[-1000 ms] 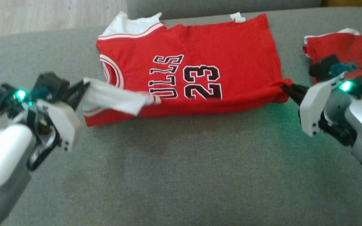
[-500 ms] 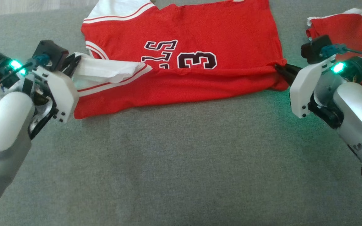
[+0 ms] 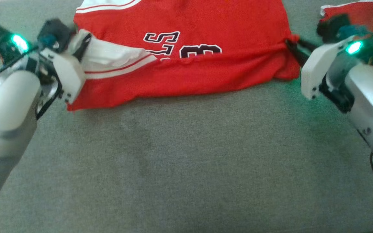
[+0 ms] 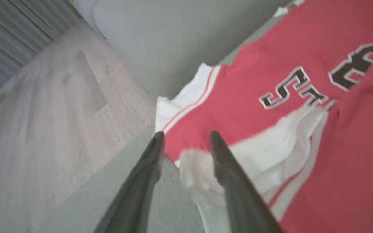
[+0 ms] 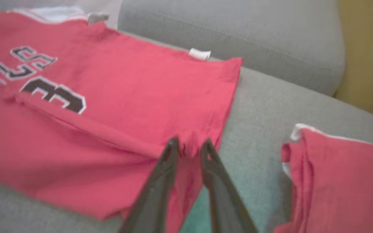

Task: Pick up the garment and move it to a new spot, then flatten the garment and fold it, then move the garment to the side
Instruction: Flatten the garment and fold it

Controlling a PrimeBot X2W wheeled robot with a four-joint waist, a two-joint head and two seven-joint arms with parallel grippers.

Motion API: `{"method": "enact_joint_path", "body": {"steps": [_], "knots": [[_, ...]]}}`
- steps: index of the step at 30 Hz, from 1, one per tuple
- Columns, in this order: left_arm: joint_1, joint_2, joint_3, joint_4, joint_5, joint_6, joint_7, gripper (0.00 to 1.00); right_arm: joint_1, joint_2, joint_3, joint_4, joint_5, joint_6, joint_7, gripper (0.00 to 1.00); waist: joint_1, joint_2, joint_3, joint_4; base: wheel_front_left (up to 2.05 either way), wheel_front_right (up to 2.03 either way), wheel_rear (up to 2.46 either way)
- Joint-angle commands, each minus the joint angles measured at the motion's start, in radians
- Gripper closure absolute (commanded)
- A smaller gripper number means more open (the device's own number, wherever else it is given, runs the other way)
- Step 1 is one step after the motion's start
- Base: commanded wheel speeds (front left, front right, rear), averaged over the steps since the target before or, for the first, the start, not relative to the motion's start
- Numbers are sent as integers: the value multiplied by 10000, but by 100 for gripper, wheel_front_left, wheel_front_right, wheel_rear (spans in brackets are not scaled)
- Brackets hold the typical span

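**Mid-fold on the sofa.** A red jersey-style garment point(image 3: 231, 29) lies spread toward the back of a grey sofa point(image 3: 173, 155) seat, its near edge doubled up over the black lettering point(image 3: 162, 40). At the sofa's left side, the left claw point(image 4: 185, 139) has its fingers narrowly apart with the white armhole trim point(image 3: 108, 55) bunched between them. Toward the sofa's right, the right claw point(image 5: 189, 144) is starting to release the red hem corner.

The fold appears part-way across. The thin trim could slip from the left claw's looser hold, or uneven travel of the two arms could skew the crease. A second red garment point(image 5: 342, 174) at the sofa's right end lies near enough to snag.
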Motion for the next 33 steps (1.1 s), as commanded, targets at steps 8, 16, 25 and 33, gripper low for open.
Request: {"method": "enact_joint_path", "body": {"steps": [8, 16, 25, 33], "knots": [[-1072, -589, 1534, 736, -111, 1730, -3201, 0, -650, 663, -1497, 821, 198, -9, -2656, 0, -1, 0, -271, 84, 0, 0, 0], [57, -1201, 3061, -635, -481, 2874, -4256, 0, -407, 1269, -3939, 641, -262, -9, -3636, 0, -1, 0, -1013, 243, 0, 0, 0], [3908, -1832, 4698, -3640, 419, 3709, -4264, 0, 3458, 2994, -8399, -2157, -3585, -9, -3644, 0, -1, 0, -1756, 367, 0, 0, 0], [6739, -2749, 5771, -4337, 992, 3708, -4265, 0, 6924, 3856, -9449, -4111, -4945, -9, -3645, 0, -1, 0, -2035, 280, 0, 0, 0]]}}
